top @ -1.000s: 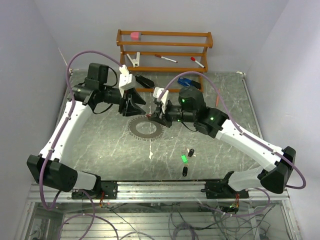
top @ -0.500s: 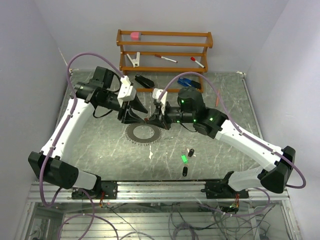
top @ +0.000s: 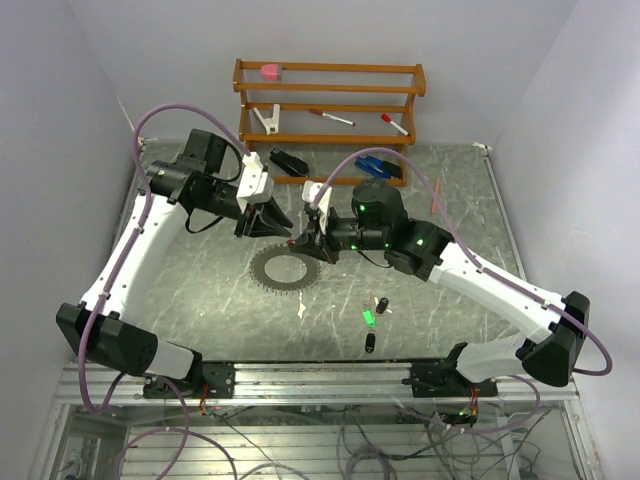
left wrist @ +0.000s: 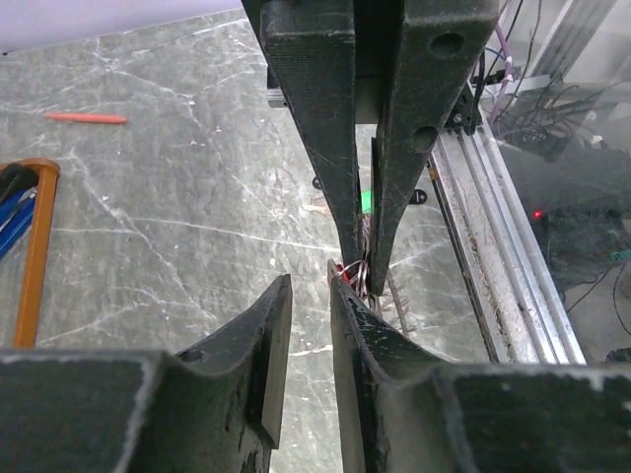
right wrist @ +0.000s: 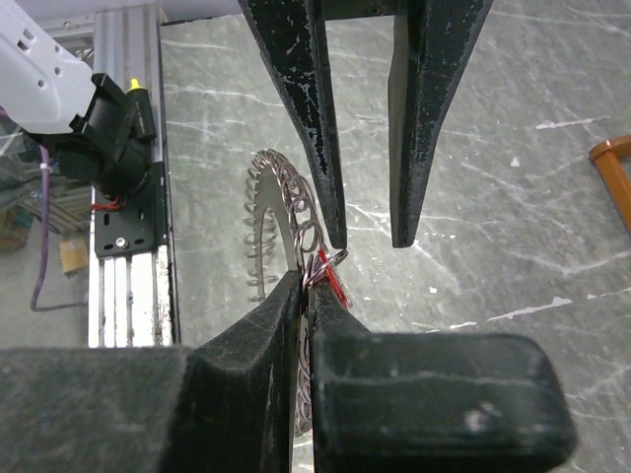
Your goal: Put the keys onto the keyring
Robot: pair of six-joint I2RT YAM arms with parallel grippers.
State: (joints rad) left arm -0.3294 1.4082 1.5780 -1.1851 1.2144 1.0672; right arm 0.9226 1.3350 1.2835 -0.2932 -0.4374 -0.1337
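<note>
We see the right gripper (right wrist: 306, 288) with its ribbed black fingers pressed together on the rim of the keyring (right wrist: 281, 187), a thin silvery hoop whose edge is a row of small wire loops, jagged like a saw blade. From above, the keyring reads as a flattened oval over the middle of the table (top: 200, 290), a grey-green slab veined with white. Its far right edge is at that gripper's tips, and we cannot tell whether the rest touches the surface. The red key (right wrist: 333, 284) shows only as a glossy plastic sliver beside those tips, so its direction is unclear. The left gripper (left wrist: 310, 291) meets the right one tip to tip from the far left, its matte wedge-shaped fingers a narrow gap apart with nothing between them. Nearer and to the right, well apart from the keyring, lie the green key (top: 368, 318), a black key (top: 381, 304) and a second black key (top: 369, 343), each lengthwise roughly near to far.
</note>
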